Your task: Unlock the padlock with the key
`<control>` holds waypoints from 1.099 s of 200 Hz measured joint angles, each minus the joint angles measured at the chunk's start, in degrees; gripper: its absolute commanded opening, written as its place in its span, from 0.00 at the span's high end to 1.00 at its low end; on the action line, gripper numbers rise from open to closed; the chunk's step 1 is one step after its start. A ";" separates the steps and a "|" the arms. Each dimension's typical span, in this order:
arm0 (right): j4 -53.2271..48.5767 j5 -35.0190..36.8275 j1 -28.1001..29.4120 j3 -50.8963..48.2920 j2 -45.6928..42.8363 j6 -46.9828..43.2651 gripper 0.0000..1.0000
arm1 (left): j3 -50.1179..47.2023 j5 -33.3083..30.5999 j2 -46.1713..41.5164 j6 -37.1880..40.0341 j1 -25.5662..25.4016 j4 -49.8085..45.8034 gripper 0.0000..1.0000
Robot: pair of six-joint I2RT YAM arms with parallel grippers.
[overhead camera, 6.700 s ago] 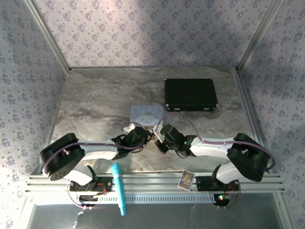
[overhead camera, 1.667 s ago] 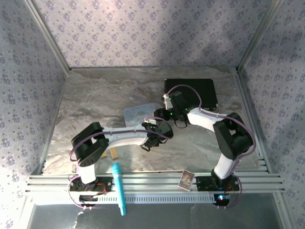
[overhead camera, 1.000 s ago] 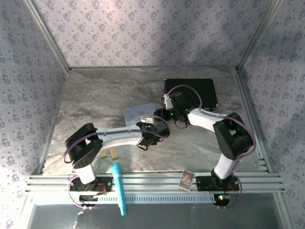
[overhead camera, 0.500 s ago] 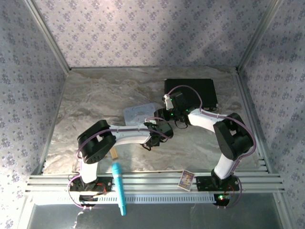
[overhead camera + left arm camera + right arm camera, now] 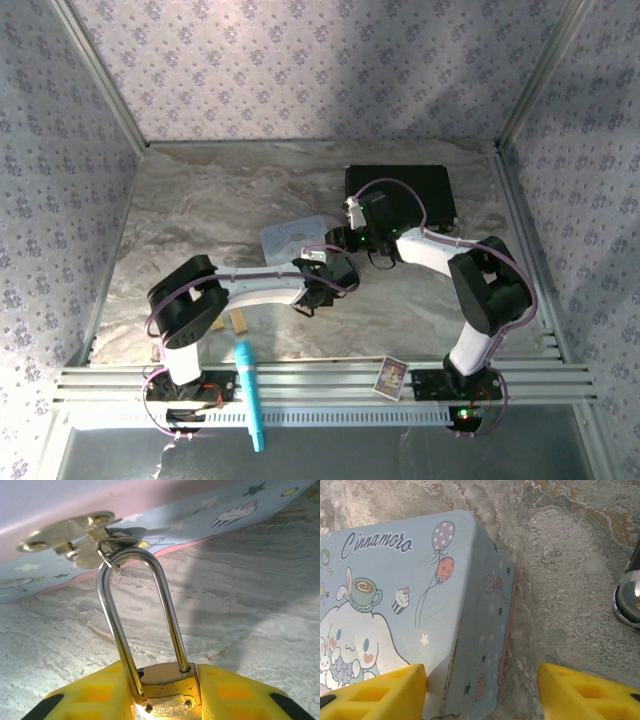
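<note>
Possibly trouble ahead: across the grey marbled desk [image 5: 200, 220], away from its middle, could drag the pastel blue cartoon-printed tin [image 5: 395, 605] by tugging on its brass hasp [image 5: 75, 535]; could also twist the small brass padlock with a silvery shackle [image 5: 169, 700] out of a shallow pinch and turn the keyhole away. Holds nothing in the right hand [image 5: 482, 690], spread wide above the tin's corner. Pinches the padlock's body in the narrow left hand [image 5: 165, 680], yellow fingers [image 5: 90, 695] against both sides, shackle looped through the hasp.
</note>
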 measured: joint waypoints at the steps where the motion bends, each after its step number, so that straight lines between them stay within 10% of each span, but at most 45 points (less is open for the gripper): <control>1: 0.02 0.00 0.00 0.00 0.00 0.02 0.39 | 0.00 0.04 -0.11 0.00 0.00 0.00 0.74; 116: 0.52 -1.36 -0.44 -0.48 0.00 0.28 0.39 | -13.33 11.85 -7.61 -3.17 3.87 17.33 0.69; 220: 1.09 -2.19 -0.63 -0.90 0.00 0.72 0.39 | -18.64 20.59 -10.05 -6.49 4.63 32.13 0.32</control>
